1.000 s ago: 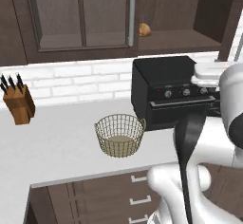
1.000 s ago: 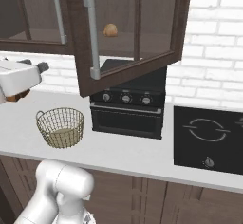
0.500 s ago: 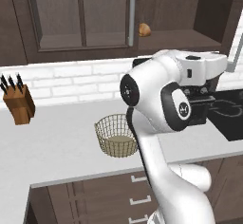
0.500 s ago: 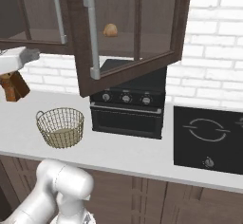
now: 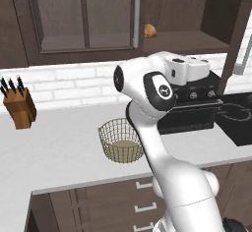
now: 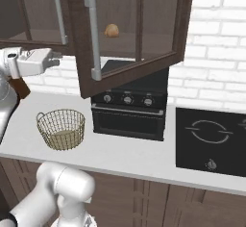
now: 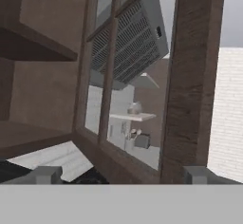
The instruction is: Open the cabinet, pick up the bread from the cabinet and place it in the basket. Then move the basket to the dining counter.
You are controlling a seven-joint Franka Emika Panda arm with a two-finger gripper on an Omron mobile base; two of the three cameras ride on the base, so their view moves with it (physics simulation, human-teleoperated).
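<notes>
The cabinet [image 5: 88,19] hangs above the worktop, its right glass door [image 6: 134,33] swung wide open, bar handle [image 6: 93,38] toward me. The bread [image 6: 112,30], a small golden roll, sits on the exposed shelf, also the bread [image 5: 150,30] in the left base view. The wire basket [image 5: 120,140] stands on the grey worktop, seen too as the basket [image 6: 61,129]. My gripper [image 6: 55,57] hovers left of the open door, below shelf height and above the basket. In the hand view the gripper [image 7: 122,176] is open and holds nothing, looking at the door frame [image 7: 190,76] and shelves.
A black countertop oven [image 6: 129,110] sits under the open door. A cooktop [image 6: 211,139] lies to its right, and a knife block [image 5: 19,108] stands at the far left. Brown drawers [image 5: 142,201] run below the worktop edge.
The arm has swung round so its elbow now stands in the middle of the left base view. The hand has risen slightly and shifted toward the open door. Bread and basket have not moved.
</notes>
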